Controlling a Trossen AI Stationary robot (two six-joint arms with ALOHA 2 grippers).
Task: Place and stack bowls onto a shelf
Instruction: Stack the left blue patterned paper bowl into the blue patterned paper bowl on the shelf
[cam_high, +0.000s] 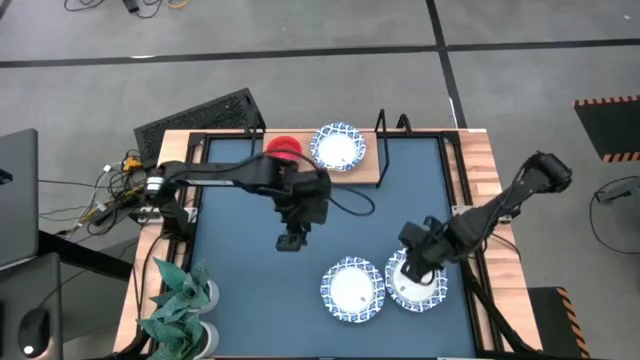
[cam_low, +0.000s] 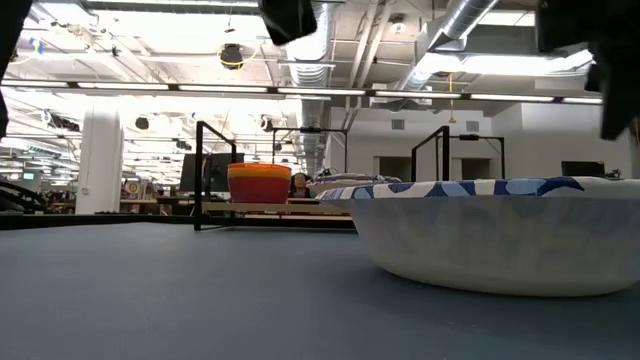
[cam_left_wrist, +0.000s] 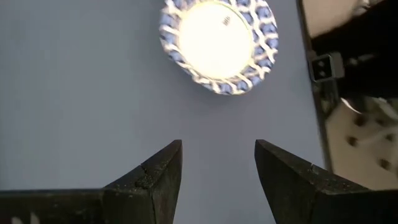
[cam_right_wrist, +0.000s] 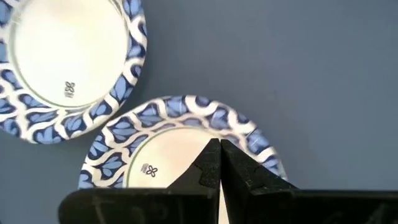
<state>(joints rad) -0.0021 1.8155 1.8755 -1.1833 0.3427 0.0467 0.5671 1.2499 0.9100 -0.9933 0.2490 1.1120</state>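
- Over the middle of the dark blue bench (cam_high: 240, 270), the left arm reaches in from the left edge with its wrist bent downward; the left gripper (cam_high: 291, 241) hangs above bare surface, fingers (cam_left_wrist: 155, 177) partly open and holding nothing.
- At the near right of the bench, the right arm folds in from the right side and angles down; the right gripper (cam_high: 413, 267) sits over the right-hand white bowl (cam_high: 418, 284), fingers (cam_right_wrist: 208, 163) pressed together with almost no gap. They do not pinch the rim.
- Just beside that bowl, to its left, rests a second white bowl (cam_high: 352, 290); in the right wrist view the two rims lie very close, contact uncertain.
- Both bowls are round and shallow, with smooth, plain white insides and a blue leaf-like pattern around the rim.
- Along the far edge stands the shelf (cam_high: 368, 165), a light wooden board with thin black frame ends.
- On the shelf sit a third patterned white bowl (cam_high: 338, 146) and, just to its left, a stack of smooth plain bowls that looks red from above; the low view shows yellow above the red.
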